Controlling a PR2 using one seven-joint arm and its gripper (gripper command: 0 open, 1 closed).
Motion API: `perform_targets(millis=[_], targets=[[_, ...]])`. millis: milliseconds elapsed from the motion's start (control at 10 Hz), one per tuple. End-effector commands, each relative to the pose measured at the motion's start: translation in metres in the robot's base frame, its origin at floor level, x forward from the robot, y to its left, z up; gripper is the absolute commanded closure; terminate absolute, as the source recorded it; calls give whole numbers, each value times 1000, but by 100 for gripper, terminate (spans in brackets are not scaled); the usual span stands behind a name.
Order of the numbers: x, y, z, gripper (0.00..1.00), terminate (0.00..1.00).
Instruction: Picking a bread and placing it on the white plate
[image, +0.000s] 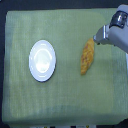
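Green woven cloth (65, 100) covers the whole work surface. Gripper (96, 37) comes in from exterior view's upper right, tip right at the bread's top end; can't tell if fingers are spread or pinched, too blurry. Bread (87, 57) lies lengthwise on cloth, right of center. White plate (42, 60) sits well apart, toward view's left.

I see the bread (87, 58), an elongated golden-orange loaf with a bumpy crust, lying flat and slightly tilted. The white plate (42, 60), oval and glossy, sits empty, well apart toward the exterior view's left
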Motion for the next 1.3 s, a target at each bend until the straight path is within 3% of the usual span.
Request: perform_targets(millis=[0, 500, 1200], targets=[[1, 1, -1, 0, 0], [37, 56, -27, 0, 0], [44, 93, -94, 0, 0]])
